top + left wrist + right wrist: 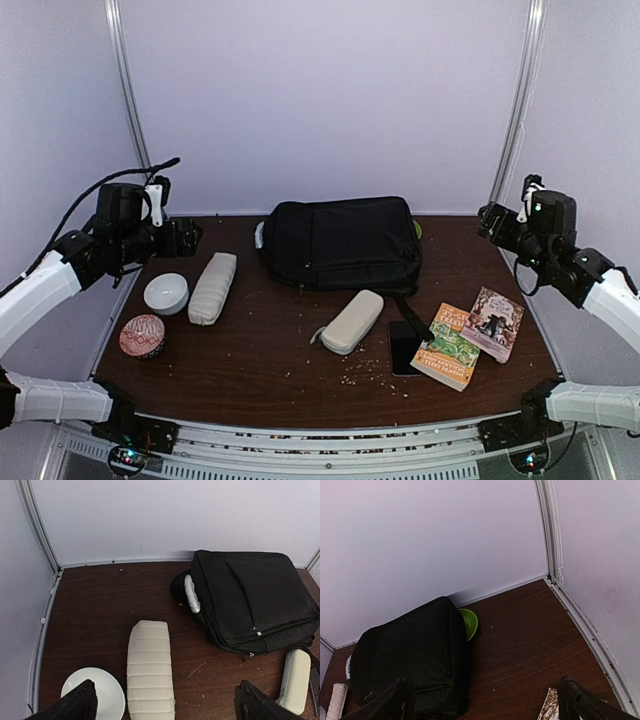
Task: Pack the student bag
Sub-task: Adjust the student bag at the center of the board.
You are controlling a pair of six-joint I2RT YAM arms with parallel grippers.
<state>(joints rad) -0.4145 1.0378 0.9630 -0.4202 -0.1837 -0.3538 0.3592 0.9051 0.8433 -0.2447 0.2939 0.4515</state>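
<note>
The student bag (340, 243) is a large black backpack lying flat and zipped at the back middle of the table; it also shows in the left wrist view (255, 600) and the right wrist view (410, 660). My left gripper (190, 237) hovers high at the left, open and empty, above a beige quilted pouch (149, 667). In its own view the left gripper (167, 702) shows wide-spread jaws. My right gripper (487, 222) hangs high at the right, open and empty, to the right of the bag; in its own view the right gripper (487, 700) stands over bare table.
A white bowl (166, 294) and a red patterned round tin (142, 336) sit at the left. A second beige pouch (352, 321), a black phone (404, 347) and two books (450, 346) (493, 323) lie in front of the bag. A green bowl (469, 623) peeks from behind the bag.
</note>
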